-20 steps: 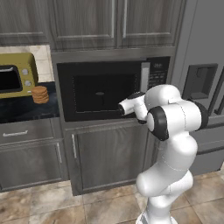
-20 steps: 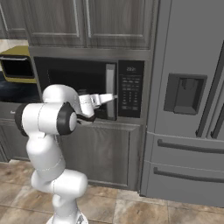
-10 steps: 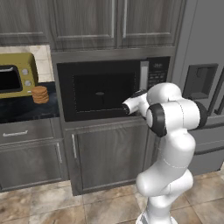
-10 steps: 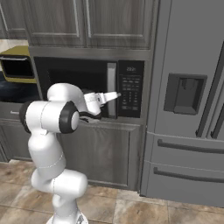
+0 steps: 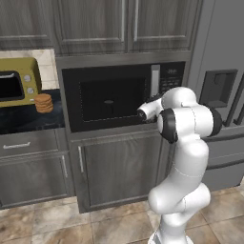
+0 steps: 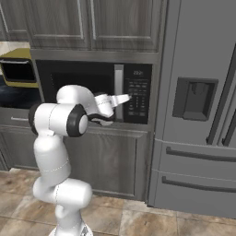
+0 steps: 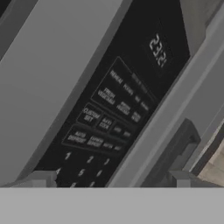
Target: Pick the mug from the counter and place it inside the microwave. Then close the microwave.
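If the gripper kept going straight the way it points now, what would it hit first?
Most likely the microwave's keypad panel. The open gripper aims at the panel beside the silver handle, and the hand view looks straight onto the keys. Depth is unclear, but the panel seems close.

I see the microwave (image 5: pixel 121 97) built in under the cabinets (image 5: pixel 95 24), toaster oven (image 5: pixel 16 81) and biscuits (image 5: pixel 44 103) on the counter (image 5: pixel 28 121) left, fridge (image 6: pixel 203 106) right.

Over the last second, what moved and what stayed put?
The gripper, open and empty, swung rightward along the microwave front, from before the door glass to the silver handle and keypad. Nothing was grasped or released. The microwave door stayed shut; the biscuits and toaster oven did not move.
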### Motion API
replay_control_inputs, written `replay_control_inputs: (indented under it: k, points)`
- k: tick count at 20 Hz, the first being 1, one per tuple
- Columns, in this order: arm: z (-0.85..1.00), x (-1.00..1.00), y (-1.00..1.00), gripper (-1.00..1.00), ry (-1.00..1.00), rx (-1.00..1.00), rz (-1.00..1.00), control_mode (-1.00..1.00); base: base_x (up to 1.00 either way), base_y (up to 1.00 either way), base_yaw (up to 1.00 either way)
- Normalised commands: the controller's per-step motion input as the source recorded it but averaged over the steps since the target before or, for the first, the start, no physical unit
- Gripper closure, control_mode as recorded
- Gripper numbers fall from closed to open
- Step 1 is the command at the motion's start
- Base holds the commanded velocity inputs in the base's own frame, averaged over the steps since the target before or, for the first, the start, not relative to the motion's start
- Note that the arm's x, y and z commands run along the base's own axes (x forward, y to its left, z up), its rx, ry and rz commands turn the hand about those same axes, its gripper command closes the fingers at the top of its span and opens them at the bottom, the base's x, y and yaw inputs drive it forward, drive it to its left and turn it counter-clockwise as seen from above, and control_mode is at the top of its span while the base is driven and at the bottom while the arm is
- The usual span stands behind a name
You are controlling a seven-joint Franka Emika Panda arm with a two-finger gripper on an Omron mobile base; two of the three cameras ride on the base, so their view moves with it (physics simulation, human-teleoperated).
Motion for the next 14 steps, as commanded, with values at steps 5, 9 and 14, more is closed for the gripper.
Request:
replay_control_inputs:
  k: [5, 9, 14]
  points:
    - [0.0, 0.37, -0.23, -1.0, 0.0, 0.0, 0.0, -1.0, 0.0, 0.0, 0.0]
    - [0.0, 0.34, -0.23, -1.0, 0.0, 0.0, 0.0, -1.0, 0.0, 0.0, 0.0]
    - [0.0, 0.39, -0.21, -1.0, 0.0, 0.0, -0.04, -1.0, 0.0, 0.0, 0.0]
